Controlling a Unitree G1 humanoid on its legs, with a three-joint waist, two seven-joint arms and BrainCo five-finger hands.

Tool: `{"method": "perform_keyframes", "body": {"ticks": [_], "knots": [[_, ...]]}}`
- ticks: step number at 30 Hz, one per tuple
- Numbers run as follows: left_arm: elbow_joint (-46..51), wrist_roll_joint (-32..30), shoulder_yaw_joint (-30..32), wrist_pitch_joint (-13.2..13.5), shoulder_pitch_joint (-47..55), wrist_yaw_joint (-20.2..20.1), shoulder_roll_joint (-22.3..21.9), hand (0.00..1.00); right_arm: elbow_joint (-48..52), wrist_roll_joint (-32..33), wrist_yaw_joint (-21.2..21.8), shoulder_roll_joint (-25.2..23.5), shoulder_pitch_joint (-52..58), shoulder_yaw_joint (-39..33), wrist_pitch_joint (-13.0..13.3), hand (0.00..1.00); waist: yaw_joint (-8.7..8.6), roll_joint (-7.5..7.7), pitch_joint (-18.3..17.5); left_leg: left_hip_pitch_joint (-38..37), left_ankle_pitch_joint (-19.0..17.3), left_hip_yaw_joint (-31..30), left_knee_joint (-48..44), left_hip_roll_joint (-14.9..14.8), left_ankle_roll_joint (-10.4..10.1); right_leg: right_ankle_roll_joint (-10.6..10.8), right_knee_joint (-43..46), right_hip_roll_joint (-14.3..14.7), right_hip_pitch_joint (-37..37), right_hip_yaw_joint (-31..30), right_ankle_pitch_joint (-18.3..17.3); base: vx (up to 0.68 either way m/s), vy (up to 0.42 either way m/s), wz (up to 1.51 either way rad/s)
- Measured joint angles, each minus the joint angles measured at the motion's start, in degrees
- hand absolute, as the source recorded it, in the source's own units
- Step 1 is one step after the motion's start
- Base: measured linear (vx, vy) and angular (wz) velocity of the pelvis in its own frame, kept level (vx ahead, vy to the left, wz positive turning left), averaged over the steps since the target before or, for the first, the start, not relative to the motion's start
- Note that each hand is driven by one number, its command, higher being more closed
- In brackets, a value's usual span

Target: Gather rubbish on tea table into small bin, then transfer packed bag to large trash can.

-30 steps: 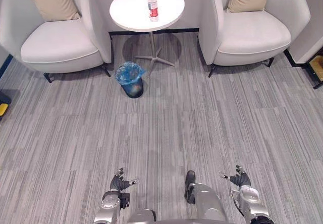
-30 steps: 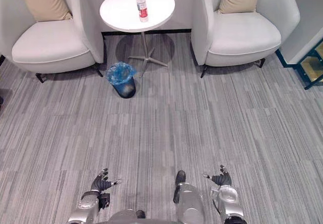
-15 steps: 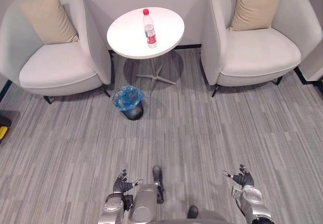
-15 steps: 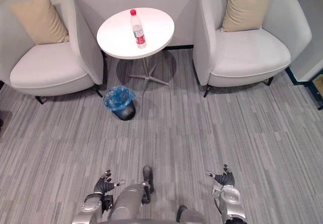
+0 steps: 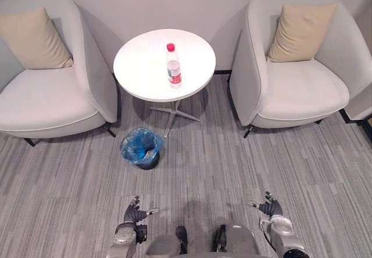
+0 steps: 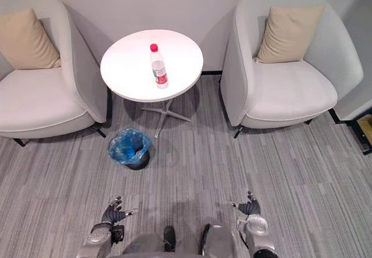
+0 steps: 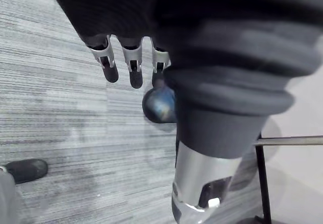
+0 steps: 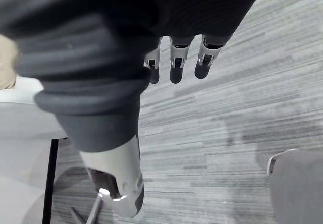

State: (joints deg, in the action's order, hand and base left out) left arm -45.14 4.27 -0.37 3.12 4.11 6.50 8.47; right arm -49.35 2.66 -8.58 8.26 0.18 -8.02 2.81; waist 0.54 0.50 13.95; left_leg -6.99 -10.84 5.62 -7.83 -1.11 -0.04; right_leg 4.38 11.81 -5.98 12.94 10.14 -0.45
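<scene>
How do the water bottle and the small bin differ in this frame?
The water bottle stands on the round white table; the small bin sits on the carpet beside the table's base. The bottle is clear and slim with a red cap; the bin is dark, wider and lined with a blue bag. Both are untouched.

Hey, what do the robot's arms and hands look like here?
Both arms are silver-grey. The left hand and right hand have silver fingers with dark tips, and a dark ribbed cover wraps the base of each hand's thumb.
</scene>
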Motion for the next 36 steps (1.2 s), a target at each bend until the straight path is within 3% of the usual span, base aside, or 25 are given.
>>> {"method": "perform_keyframes", "body": {"ticks": [1, 4, 7, 9, 10, 11, 14, 15, 16, 17, 18, 21, 23, 24, 25, 26, 27, 29, 30, 31, 33, 36], "knots": [[-1.18, -0.16, 0.03, -0.05, -0.32, 0.00, -0.94, 0.00, -0.40, 0.00, -0.02, 0.67, 0.55, -0.42, -0.04, 0.00, 0.03, -0.90, -0.30, -0.70, -1.10, -1.33, -0.12, -1.30, -1.25, -2.96, 1.76, 0.68, -0.08, 0.46, 1.53, 0.36, -0.277, 0.46], [-1.57, -0.42, 0.05, -0.05, 0.34, -0.11, -1.45, 0.00, -0.43, 0.01, -0.02, 0.87, -0.27, -0.57, 0.03, 0.00, -0.09, -2.58, -0.91, 0.97, -2.66, -2.32, -4.29, -3.98, -3.75, -4.74, 3.45, 2.83, -0.26, 2.45, -3.27, 0.33, -0.266, 0.25], [-1.27, -0.42, 0.13, -0.04, 0.45, -0.34, -2.23, 0.00, 0.52, 0.16, -0.06, 0.65, 1.76, -0.55, 0.04, 0.00, 0.09, -2.91, -0.37, 10.06, -2.32, -2.07, -28.92, -8.56, -7.10, -5.90, 0.27, 4.47, -7.92, 5.83, -5.68, 0.27, -0.240, 0.51], [-0.32, -0.41, 0.10, -0.10, 2.03, -0.42, -2.82, 0.00, 1.45, 0.71, -0.16, 0.56, 2.83, -0.64, 0.51, 0.00, 0.48, -2.93, 0.02, 14.82, -2.76, 2.03, -41.42, -12.67, -6.30, -6.25, -3.24, 6.05, -14.44, 6.98, -6.71, 0.26, -0.153, 0.18], [-0.32, -0.41, 0.10, -0.14, 2.19, -0.45, -2.96, 0.00, 1.50, 1.18, -0.19, 0.58, 2.77, -0.94, 0.58, 0.00, 0.51, -2.83, 0.04, 16.11, -2.93, 3.19, -41.52, -13.02, -6.01, -6.21, -3.86, 6.05, -15.34, 7.05, -6.90, 0.28, -0.081, 0.08], [-0.26, -0.40, 0.11, -0.15, 2.04, -0.57, -3.33, 0.00, 1.86, 1.43, -0.25, 0.69, 2.20, -2.20, 0.64, 0.00, 0.71, -3.18, 0.03, 19.46, -3.41, 5.12, -36.57, -12.60, -5.23, -5.63, -4.74, 5.71, -16.58, 7.03, -6.94, 0.24, -0.009, 0.01], [-0.24, -0.40, 0.48, -0.17, 1.90, -0.67, -3.33, 0.00, 1.87, 1.89, -0.30, 0.65, 1.73, -3.27, 0.62, 0.00, 1.00, -3.39, 0.09, 20.27, -2.73, 5.96, -21.94, -9.89, -5.31, -5.05, -4.50, 4.47, -17.00, 7.04, -7.27, 0.28, 0.103, -0.01], [-0.24, -0.41, 0.53, -0.19, 1.62, -0.89, -3.35, 0.00, 1.87, 1.90, -0.30, 0.61, 2.01, -3.76, 0.61, 0.00, 1.46, -3.57, 0.08, 19.49, 2.25, 5.99, -10.37, -7.86, -5.19, -3.73, -4.25, 3.58, -17.85, 7.00, -8.30, 0.29, 0.158, 0.00], [-0.26, -0.41, 0.54, -0.19, 1.49, -1.07, -3.39, 0.00, 1.84, 1.90, -0.31, 0.58, 2.21, -3.98, 0.60, 0.00, 1.81, -3.81, 0.07, 18.93, 6.70, 6.05, -7.36, -7.52, -4.42, -3.18, -3.92, 3.47, -18.23, 6.86, -8.90, 0.34, 0.199, -0.01], [-0.29, -0.41, 0.62, -0.17, 1.48, -1.11, -3.29, 0.00, 1.77, 1.90, -0.34, 0.43, 2.44, -3.90, 0.56, 0.00, 2.06, -4.31, -0.07, 17.50, 11.67, 6.36, -5.86, -6.94, -1.35, -2.12, -3.70, 3.24, -19.35, 6.34, -9.77, 0.69, 0.344, 0.21], [0.10, -0.43, 0.46, -0.15, 1.04, -1.28, -2.45, 0.00, 1.94, 1.33, -0.20, -0.87, 0.70, -2.71, 0.63, 0.00, 2.17, -0.60, 0.50, 16.10, 6.59, 7.61, -8.80, -2.38, 1.55, 1.08, -1.83, -1.60, -20.91, 4.81, -12.08, 0.72, 0.360, 0.12], [0.09, -0.42, 0.18, -0.15, 1.60, -1.29, -2.32, 0.00, 1.92, 1.18, -0.12, -0.98, 0.29, -2.24, 0.63, 0.00, 2.31, -0.68, 0.46, 14.73, 3.39, 8.95, -11.21, -1.53, 2.16, 1.89, 3.37, -3.50, -20.17, 3.23, -13.74, 0.33, 0.143, -0.08], [0.04, -0.38, -0.10, -0.18, 1.62, -1.35, -2.13, 0.00, 1.17, 1.07, -0.09, -0.94, -0.21, -1.98, 0.59, 0.00, 1.95, -0.40, 0.56, 13.67, 0.56, 8.41, -9.89, -0.06, 2.49, 3.84, 14.02, -5.71, -16.02, 2.97, -14.45, 0.09, 0.085, 0.01], [0.04, -0.30, -0.32, -0.22, 1.89, -1.33, -1.89, 0.00, 0.84, 0.87, -0.08, -0.95, -0.10, -1.82, 0.38, 0.00, 1.35, 0.14, 0.89, 10.91, 0.50, 7.68, -7.87, 1.31, 2.66, 5.01, 28.08, -9.13, -10.95, 3.02, -12.29, 0.10, 0.063, 0.39], [0.09, -0.18, -1.34, -0.22, 1.97, -1.17, -1.33, 0.00, 0.66, 0.52, -0.10, -1.02, 1.01, -1.64, 0.22, 0.00, 0.39, 0.09, 0.87, 8.87, 0.47, 6.28, -7.42, 1.68, 2.88, 4.81, 33.56, -10.11, -8.43, 2.91, -12.74, 0.17, 0.027, 0.62], [0.12, -0.17, -1.86, -0.13, 2.16, -1.10, -0.39, 0.00, 0.66, 0.02, -0.05, -1.07, 2.17, -1.06, 0.03, 0.00, 0.12, -0.04, 0.53, 8.12, 0.32, 4.97, -7.45, 1.50, 3.59, 3.16, 32.46, -8.76, -6.92, 2.04, -16.04, 0.19, 0.013, 0.61], [0.12, -0.14, -1.81, -0.12, 2.16, -1.05, -0.16, 0.00, 0.67, -0.02, -0.05, -1.07, 2.49, -0.84, 0.02, 0.00, 0.21, -0.39, 0.28, 8.22, 0.43, 4.58, -7.56, 1.34, 3.21, 2.47, 30.40, -7.80, -6.10, 0.99, -16.68, 0.18, -0.029, 0.66], [0.10, -0.13, -1.71, -0.06, 1.01, -0.92, 0.19, 0.00, 0.67, 0.00, -0.10, -0.71, 2.57, -0.54, 0.02, 0.00, -0.22, 0.87, -0.26, 8.52, 0.59, 1.12, -8.38, 1.24, 2.79, 1.61, 18.69, -3.23, -3.17, -3.81, -16.50, 0.24, -0.111, 0.85], [0.14, -0.12, -1.66, 0.02, 0.87, -0.91, 0.68, 0.00, 0.68, 0.01, -0.11, -0.63, 2.65, -0.57, 0.06, 0.00, -0.09, 1.19, -0.46, 8.90, 0.56, 0.09, -8.91, 1.49, 2.20, 1.08, 13.12, -2.03, -2.98, -5.69, -14.04, 0.25, -0.137, 0.80], [0.05, -0.12, -1.64, 0.01, 0.89, -0.91, 0.70, 0.00, 0.69, 0.01, -0.12, -0.55, 2.83, -0.63, 0.07, 0.00, -0.14, 1.24, -0.45, 9.16, 0.36, -0.83, -9.49, 1.70, 1.70, -0.10, 11.39, -1.71, -3.33, -5.96, -8.61, 0.23, -0.145, 0.65], [-0.39, -0.14, -1.64, -0.03, 1.55, -1.05, -0.93, 0.00, 0.82, 0.01, -0.12, 0.41, 2.12, -1.27, 0.30, 0.00, 0.01, -0.82, -0.89, 8.95, 0.20, -2.10, -8.85, 0.04, 0.38, -1.27, 8.80, -0.26, -5.36, -3.89, -7.78, 0.22, -0.138, 0.35], [-0.43, -0.16, -1.62, -0.03, 2.34, -1.16, -1.48, 0.00, 0.86, 0.01, -0.12, 0.45, 2.03, -1.62, 0.61, 0.00, 0.07, -1.16, -1.01, 7.11, 1.07, -3.31, -5.71, -1.00, -1.05, -1.95, 5.11, 0.86, -8.23, -1.85, -7.23, 0.16, -0.124, 0.21]]}}
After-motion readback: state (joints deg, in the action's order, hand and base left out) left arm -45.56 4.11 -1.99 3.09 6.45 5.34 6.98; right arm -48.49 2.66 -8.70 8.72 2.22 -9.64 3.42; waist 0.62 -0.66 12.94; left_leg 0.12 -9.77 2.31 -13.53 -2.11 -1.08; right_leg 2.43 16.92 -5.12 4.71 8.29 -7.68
